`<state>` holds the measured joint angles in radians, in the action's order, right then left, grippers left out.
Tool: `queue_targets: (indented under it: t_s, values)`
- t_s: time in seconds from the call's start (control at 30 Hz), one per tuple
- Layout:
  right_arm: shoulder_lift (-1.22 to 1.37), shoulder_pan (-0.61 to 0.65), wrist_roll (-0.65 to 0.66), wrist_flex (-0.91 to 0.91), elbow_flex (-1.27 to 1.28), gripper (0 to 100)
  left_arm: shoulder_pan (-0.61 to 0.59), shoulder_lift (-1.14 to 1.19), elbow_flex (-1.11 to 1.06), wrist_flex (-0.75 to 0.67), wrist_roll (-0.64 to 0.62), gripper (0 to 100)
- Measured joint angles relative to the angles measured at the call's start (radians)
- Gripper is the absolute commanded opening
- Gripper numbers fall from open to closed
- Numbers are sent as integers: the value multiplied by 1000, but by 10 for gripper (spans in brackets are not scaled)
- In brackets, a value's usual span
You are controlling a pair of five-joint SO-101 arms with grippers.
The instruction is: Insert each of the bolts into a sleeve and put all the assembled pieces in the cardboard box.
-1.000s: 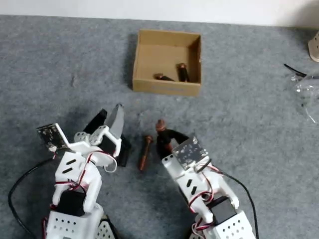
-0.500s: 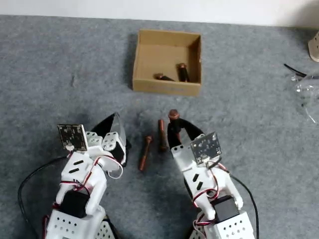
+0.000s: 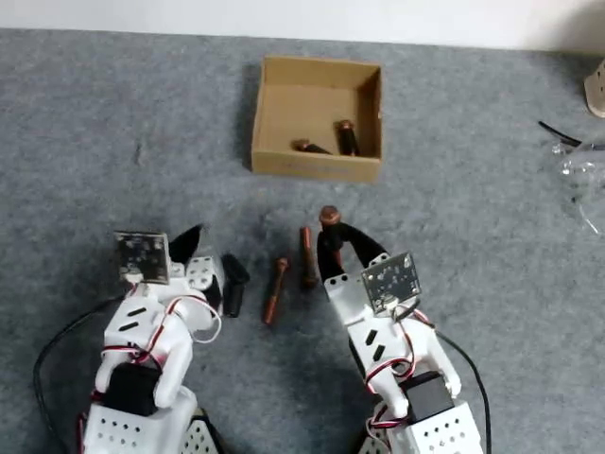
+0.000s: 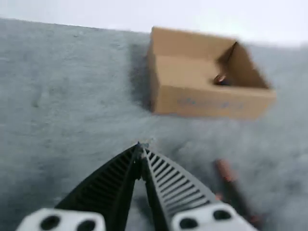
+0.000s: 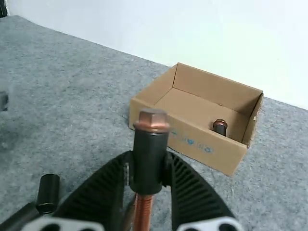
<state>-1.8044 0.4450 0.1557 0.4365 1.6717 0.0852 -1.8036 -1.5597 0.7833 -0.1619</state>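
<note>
Copper bolt in its black cylindrical sleeve (image 5: 150,144): roughly upright, long axis across the fingers, clamped by the right end effector (image 5: 148,162), short of the brown cardboard box (image 5: 192,139), which sits dead ahead. Left end effector (image 4: 141,150): pinched together, empty, farther from box.

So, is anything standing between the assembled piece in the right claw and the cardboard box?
Nothing visible. Bare carpet lies between the right claw holding the assembled piece and the cardboard box; two loose bolts lie beside the claw.
</note>
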Motion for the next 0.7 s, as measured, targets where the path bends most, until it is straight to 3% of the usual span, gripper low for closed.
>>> queue_targets:
  t_s: [0.2, 0.37, 0.57, 0.7]
  values:
    - [0, 0, 0, 0, 0, 5, -12, 0, -44, 91, 276, 7]
    - [0, 0, 0, 0, 0, 5, -25, 0, -66, 97, 307, 7]
    - [0, -11, 0, 0, 0, 5, -147, 0, -66, 97, 307, 7]
    - [0, -35, 0, 63, 0, 5, -160, -2, -83, 63, 307, 7]
